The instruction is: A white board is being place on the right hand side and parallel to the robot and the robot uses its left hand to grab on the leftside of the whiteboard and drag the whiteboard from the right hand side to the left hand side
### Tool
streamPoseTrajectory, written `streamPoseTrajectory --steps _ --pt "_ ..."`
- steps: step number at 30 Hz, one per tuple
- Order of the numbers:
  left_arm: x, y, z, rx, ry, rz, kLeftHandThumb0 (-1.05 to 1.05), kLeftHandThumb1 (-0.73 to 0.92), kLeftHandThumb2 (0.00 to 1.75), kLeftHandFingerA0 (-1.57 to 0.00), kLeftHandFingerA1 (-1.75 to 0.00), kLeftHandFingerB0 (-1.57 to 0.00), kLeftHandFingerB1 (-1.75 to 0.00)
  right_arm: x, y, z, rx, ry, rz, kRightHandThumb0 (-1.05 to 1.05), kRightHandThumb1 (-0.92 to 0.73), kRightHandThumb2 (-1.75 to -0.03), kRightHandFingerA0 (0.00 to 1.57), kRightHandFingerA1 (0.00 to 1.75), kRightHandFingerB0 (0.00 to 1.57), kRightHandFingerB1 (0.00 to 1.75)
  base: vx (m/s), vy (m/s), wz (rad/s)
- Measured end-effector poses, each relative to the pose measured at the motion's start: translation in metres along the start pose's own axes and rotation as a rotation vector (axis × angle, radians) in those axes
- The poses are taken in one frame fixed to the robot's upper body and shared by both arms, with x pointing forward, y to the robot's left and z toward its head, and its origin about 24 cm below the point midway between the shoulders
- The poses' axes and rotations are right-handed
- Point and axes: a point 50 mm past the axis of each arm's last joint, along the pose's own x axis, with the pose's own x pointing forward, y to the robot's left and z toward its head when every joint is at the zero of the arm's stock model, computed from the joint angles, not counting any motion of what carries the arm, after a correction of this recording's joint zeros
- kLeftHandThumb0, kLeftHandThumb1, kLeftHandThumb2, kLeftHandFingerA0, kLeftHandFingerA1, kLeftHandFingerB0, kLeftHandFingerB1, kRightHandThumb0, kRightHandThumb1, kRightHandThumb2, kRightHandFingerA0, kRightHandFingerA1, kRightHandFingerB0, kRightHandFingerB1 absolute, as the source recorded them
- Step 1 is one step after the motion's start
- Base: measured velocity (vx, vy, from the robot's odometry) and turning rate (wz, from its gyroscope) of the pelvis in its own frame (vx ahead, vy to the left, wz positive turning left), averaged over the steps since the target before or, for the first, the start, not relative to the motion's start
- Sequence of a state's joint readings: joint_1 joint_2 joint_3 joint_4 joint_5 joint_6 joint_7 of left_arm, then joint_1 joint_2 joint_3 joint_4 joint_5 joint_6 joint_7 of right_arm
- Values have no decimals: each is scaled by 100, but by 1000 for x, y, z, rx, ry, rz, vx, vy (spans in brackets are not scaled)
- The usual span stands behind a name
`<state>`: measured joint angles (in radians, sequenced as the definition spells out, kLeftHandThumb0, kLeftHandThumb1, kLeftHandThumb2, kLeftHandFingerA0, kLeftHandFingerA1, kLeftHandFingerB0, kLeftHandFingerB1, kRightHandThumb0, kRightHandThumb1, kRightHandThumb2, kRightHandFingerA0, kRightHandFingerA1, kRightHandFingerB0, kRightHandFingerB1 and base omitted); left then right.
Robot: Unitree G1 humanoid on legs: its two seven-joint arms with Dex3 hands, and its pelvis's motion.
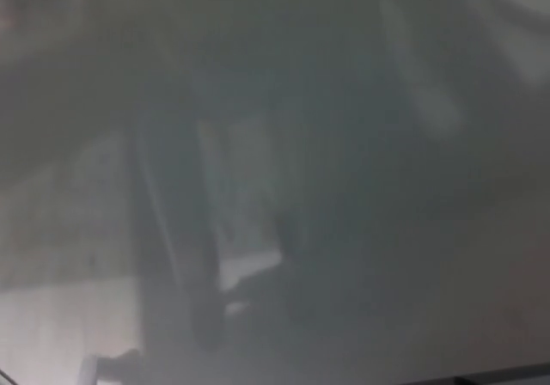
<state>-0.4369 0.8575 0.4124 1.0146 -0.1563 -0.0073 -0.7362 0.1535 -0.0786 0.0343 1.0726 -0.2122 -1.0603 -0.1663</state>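
The whiteboard [344,187] fills nearly the whole head view as a blurry, glossy grey sheet, probably stiff, slick and awkwardly large, best gripped at its left frame edge; neither hand shows, so finger state unknown.

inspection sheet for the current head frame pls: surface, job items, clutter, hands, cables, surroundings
Surface: the whiteboard fills nearly the whole head view; grey, glossy, blurred.
Job's things: only the whiteboard's face shows, with a sliver of its left edge at the bottom left corner. A thin dark strip at bottom right may be its lower frame, cannot tell.
Clutter: nothing seen.
Hands: neither hand in view; grasp cannot be checked from this frame.
Cables: nothing seen.
Surroundings: only dim reflections on the board, a dark upright shape at centre-left and pale streaks at upper right; too blurred to identify.
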Motion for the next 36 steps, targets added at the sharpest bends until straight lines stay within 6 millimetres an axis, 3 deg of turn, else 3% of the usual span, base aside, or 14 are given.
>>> streamPoseTrajectory --steps 9,10,11,17,21,28,29,30,31,32,33,34,35,36 --pt "-10 16 5 6 62 -22 13 85 65 -78 -87 -76 -67 -2 0 -1 2 7 5 -68 -77 -72 62 82 15 67 0 0 0" --pt "-10 17 6 20 72 -29 12 84 65 -78 -85 -76 -66 -2 0 -1 2 7 6 -69 -60 -106 60 81 17 63 0 0 0" --pt "-10 17 7 25 76 -34 10 82 64 -77 -85 -75 -66 -2 0 -1 2 7 5 -68 -78 -72 62 82 14 67 0 0 0" --pt "-7 13 12 60 89 -87 5 78 62 -73 -70 -79 -66 -2 0 -1 1 8 6 -68 -75 -73 62 84 13 68 0 0 0" --pt "-5 11 14 91 93 -119 1 75 61 -72 -88 -81 -68 -2 0 -2 1 11 6 -68 -77 -73 62 84 13 70 0 0 0" --pt "-2 6 21 114 83 -170 4 76 62 -78 -82 -79 -65 -2 1 -2 0 13 6 -69 -76 -73 62 84 13 67 0 0 0" --pt "-2 6 22 119 81 -175 -9 73 61 -62 -52 -58 -45 -2 1 -2 0 13 6 -69 -75 -73 62 83 14 66 0 0 0" --pt "-2 6 23 121 78 -178 -9 73 61 -62 -52 -58 -45 -2 1 -2 -1 14 6 -69 -75 -73 62 83 14 66 0 0 0" --pt "-1 5 24 135 73 -180 -23 66 64 -25 -38 -26 -33 -2 1 -2 -1 14 6 -69 -75 -73 63 83 14 66 0 0 0" --pt "-1 5 26 148 65 -180 -26 48 72 0 -12 0 -11 -2 1 -2 -1 14 6 -68 -59 -105 64 83 17 63 0 0 0" --pt "-1 5 27 157 57 -182 -26 48 72 0 -12 0 -11 -2 1 -2 -1 14 6 -68 -59 -105 64 83 17 63 0 0 0" --pt "-1 4 28 166 47 -183 -26 49 70 0 -2 0 0 -2 1 -2 -1 15 6 -68 -76 -72 63 84 14 67 0 0 0" --pt "0 4 30 174 37 -184 -29 52 55 0 0 0 0 -2 1 -2 -1 15 6 -70 -60 -104 64 83 18 64 0 0 0" --pt "0 4 32 183 26 -182 -29 52 55 0 0 0 0 -1 1 -2 -1 14 5 -70 -60 -104 64 83 18 64 0 0 0"
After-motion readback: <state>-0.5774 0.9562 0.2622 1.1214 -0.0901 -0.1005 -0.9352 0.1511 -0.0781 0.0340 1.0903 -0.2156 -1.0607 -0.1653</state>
